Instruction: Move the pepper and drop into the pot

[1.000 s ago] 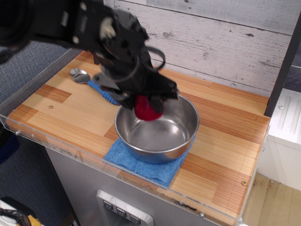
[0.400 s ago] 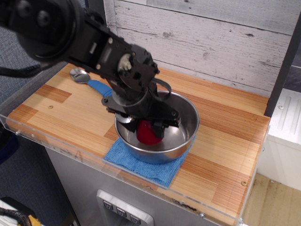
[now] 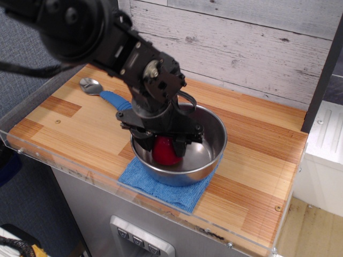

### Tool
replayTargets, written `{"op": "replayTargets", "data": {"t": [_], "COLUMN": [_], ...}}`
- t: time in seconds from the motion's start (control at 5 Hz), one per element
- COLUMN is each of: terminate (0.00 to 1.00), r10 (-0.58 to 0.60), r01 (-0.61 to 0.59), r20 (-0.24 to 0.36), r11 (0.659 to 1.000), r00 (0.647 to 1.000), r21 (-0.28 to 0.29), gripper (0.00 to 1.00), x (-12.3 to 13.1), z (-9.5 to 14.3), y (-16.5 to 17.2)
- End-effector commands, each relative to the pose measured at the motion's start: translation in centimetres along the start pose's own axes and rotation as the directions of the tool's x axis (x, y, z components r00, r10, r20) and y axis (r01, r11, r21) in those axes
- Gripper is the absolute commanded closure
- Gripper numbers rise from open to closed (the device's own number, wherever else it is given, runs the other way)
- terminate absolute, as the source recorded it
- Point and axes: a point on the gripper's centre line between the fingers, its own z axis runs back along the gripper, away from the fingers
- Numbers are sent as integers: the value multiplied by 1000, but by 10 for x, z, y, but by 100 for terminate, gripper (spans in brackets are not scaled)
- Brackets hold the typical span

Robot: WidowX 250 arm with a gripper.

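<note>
The pot point(image 3: 210, 140) is a round shiny steel bowl standing on a blue cloth at the counter's front middle. The pepper point(image 3: 165, 152), a small glossy red toy, is low inside the pot on its left side, near the bottom. My black gripper point(image 3: 165, 143) reaches down into the pot from above. Its fingers stand close on either side of the pepper and appear shut on it. The fingers hide the pepper's top.
A blue cloth point(image 3: 161, 188) lies under the pot. A metal spoon point(image 3: 92, 85) with a blue handle lies behind and left of the pot, partly hidden by the arm. A clear plastic rim point(image 3: 64, 163) edges the wooden counter, and a plank wall stands behind.
The gripper came down with the pepper from above the pot's rim to deep inside the pot. Over the last half second it only shifted slightly to the left.
</note>
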Motion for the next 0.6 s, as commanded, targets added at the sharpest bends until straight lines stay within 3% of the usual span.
{"op": "replayTargets", "data": {"t": [0.0,0.4], "terminate": [0,0], "r10": [46,47], "r01": [-46,-48], "r20": [36,59], "r11": [999,998], "r00": [998,997], "r21": [12,29], "gripper": [0,0], "x": [8,11], "z": [10,18], "y": [6,8]}}
